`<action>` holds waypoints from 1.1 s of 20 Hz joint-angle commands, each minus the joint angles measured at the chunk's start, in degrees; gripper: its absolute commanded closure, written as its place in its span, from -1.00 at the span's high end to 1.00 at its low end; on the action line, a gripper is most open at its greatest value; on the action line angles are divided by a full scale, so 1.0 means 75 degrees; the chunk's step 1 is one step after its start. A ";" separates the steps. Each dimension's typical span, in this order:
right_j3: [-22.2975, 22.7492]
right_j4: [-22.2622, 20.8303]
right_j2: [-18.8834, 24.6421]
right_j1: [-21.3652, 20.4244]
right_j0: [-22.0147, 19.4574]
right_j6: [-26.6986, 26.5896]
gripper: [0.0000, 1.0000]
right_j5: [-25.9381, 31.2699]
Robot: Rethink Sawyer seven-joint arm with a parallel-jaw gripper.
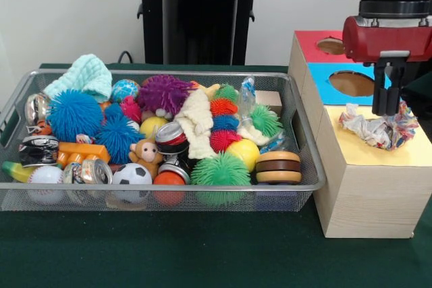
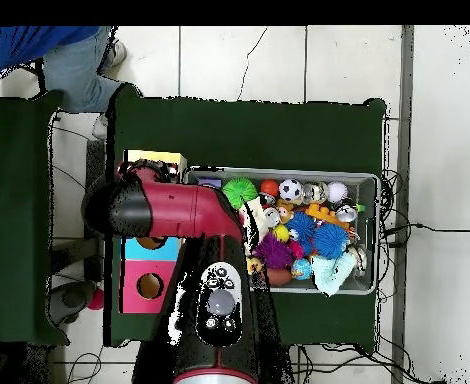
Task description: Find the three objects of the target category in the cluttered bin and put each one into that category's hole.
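My gripper [image 1: 387,111] hangs over the yellow section [image 1: 405,153] of the wooden sorting box at the right. Its fingers stand close together, at the top of a crumpled wad of printed paper [image 1: 374,129] that rests on the yellow top. The box's red section has a hole [image 1: 331,45], and so does the blue one [image 1: 351,83]. The wire bin [image 1: 202,200] at the left is packed with spiky balls, cans, sports balls and cloths. In the overhead view my arm [image 2: 174,208] hides the gripper and the paper; only a corner of the yellow section [image 2: 157,160] shows.
The bin [image 2: 371,182] stands close beside the box on a green cloth. Crushed cans [image 1: 37,150], a wooden yo-yo [image 1: 278,166] and a green spiky ball [image 1: 221,173] lie near its front. A person [image 2: 39,50] stands at the overhead view's top left.
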 commanded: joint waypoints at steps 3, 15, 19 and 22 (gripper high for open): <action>0.0948 0.0621 0.0558 0.0394 -0.0070 0.1900 -1.00 0.0278; 0.1012 0.0993 0.0443 0.0473 0.0016 0.1808 -1.00 0.0380; 0.0993 0.0986 0.0370 0.0571 0.0050 0.1777 -1.00 0.0328; 0.1010 0.0981 0.0375 0.0654 0.0045 0.1785 -1.00 0.0211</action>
